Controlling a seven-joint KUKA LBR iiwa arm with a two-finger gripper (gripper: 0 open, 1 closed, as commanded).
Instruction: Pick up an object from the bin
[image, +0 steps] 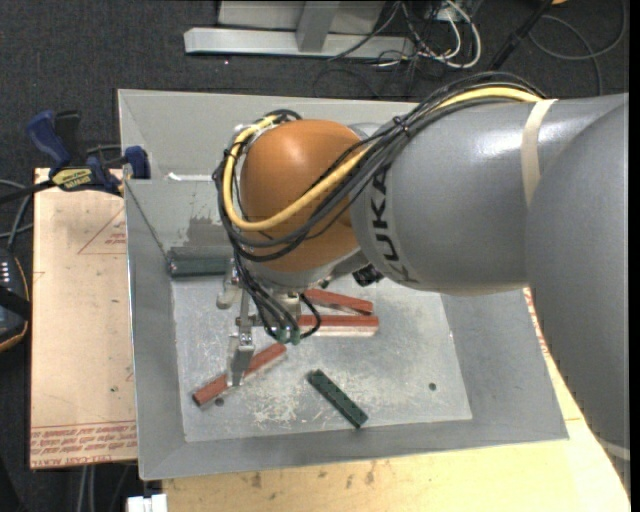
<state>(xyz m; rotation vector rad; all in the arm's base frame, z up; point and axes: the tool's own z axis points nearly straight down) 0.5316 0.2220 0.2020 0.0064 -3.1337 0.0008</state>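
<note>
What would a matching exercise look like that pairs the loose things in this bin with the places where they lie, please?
Things:
1. dark green flat bar
2. grey rectangular block
3. red-brown flat stick
4. red flat sticks

Places:
A. at the tool, front left of the floor
B. back of the floor, by the bin's left wall
C. mid-floor, partly under the arm's orange cover
D. lying free at the front, to the right of the tool

Pairs: 1-D, 2-B, 3-A, 4-C.
</note>
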